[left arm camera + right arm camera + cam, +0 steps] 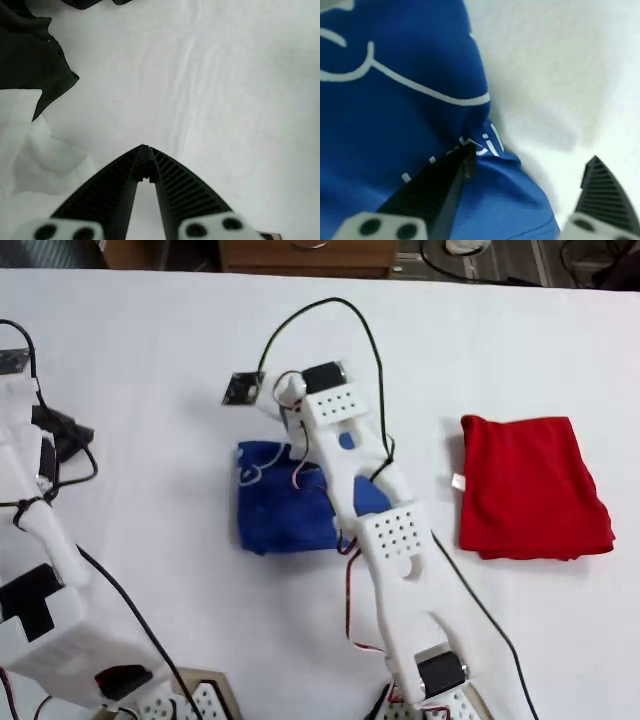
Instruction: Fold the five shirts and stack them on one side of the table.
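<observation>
A blue shirt [280, 505] with white print lies roughly folded at the table's middle, partly under my right arm [385, 530]. In the right wrist view my right gripper [530, 167] is open at the edge of the blue shirt [395, 115]: one finger [440, 185] rests on the cloth, the other hangs over bare table. A folded red shirt [530, 490] lies at the right. My left gripper [145, 152] is shut with nothing in it, low over the white tabletop. Beside it lie a dark shirt [30, 60] and a white cloth [35, 150].
My left arm [40, 540] stands at the table's left edge with black cables [70, 440] around it. A black cable [330, 315] loops from the right arm over the far half of the table. Wooden furniture [300, 255] stands beyond the far edge.
</observation>
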